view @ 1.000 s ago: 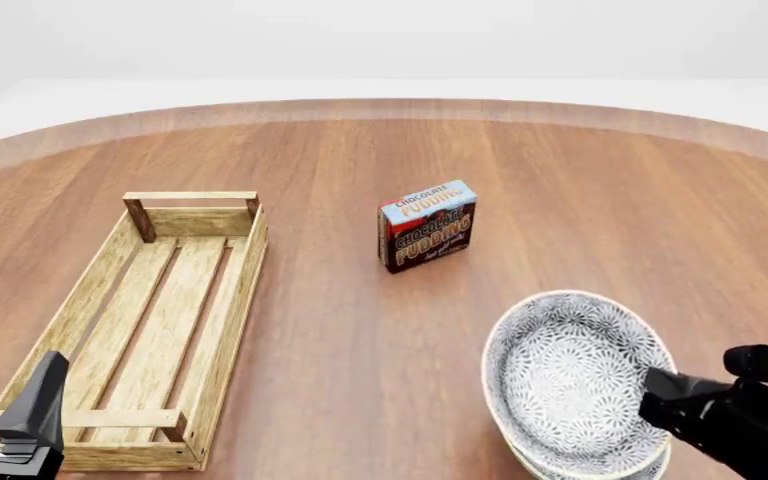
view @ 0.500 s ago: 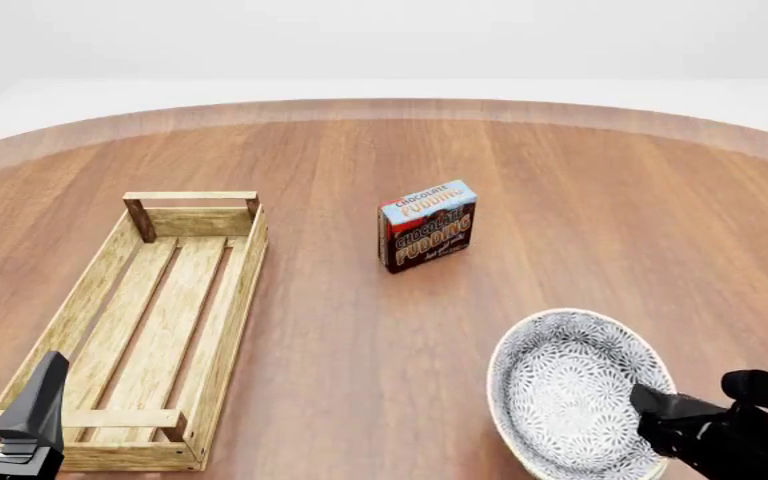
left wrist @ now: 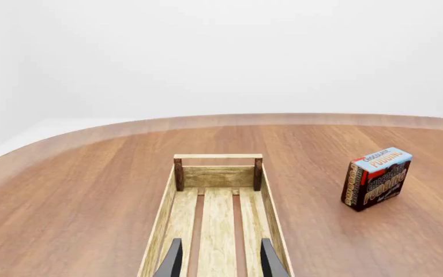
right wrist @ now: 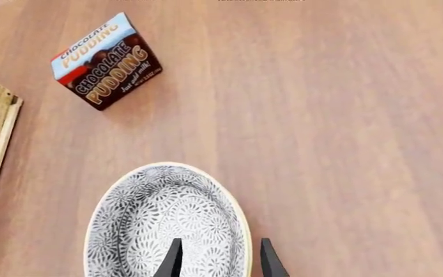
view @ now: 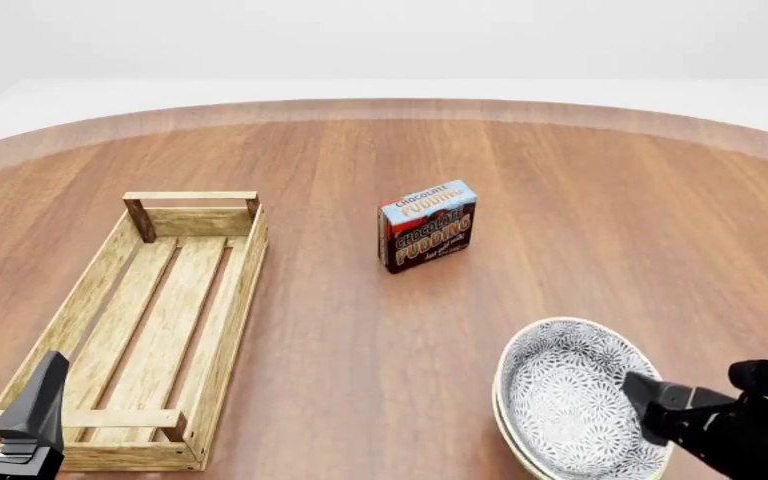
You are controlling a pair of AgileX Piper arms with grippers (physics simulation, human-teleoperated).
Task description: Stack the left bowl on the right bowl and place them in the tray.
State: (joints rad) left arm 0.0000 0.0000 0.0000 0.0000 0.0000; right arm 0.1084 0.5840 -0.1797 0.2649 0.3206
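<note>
the front view takes in both arms at the near edge, while each wrist view shows only its own fingers and what lies past them. at the near right, the right end effector [view: 644, 405] stands open around the rim of the patterned top bowl [view: 568, 400]; in the right wrist view one finger sits inside the bowl [right wrist: 164, 222] and the other outside its rim [right wrist: 271, 262], parted, with the wall loose between them. only the front view shows a second rim under the first, the lower bowl [view: 511, 440], so the two bowls sit nested on the surface [view: 624, 220], near its front edge. at the near left, the left end effector [view: 17, 420] hangs just beside the near end of the tray [view: 237, 290]. its fingers [left wrist: 173, 262] are parted with nothing between them, seen in the left wrist view over the slatted bottom of the tray [left wrist: 164, 213]. that view also shows the tray's far end rail, and bare slats all along its length. bare wood lies between the bowls and the tray. farther out, the chocolate pudding box [view: 427, 225] stands upright between tray and bowls, well apart from both; the right wrist view also catches it [right wrist: 106, 60]. beyond it the surface runs clear to its curved far edge.
</note>
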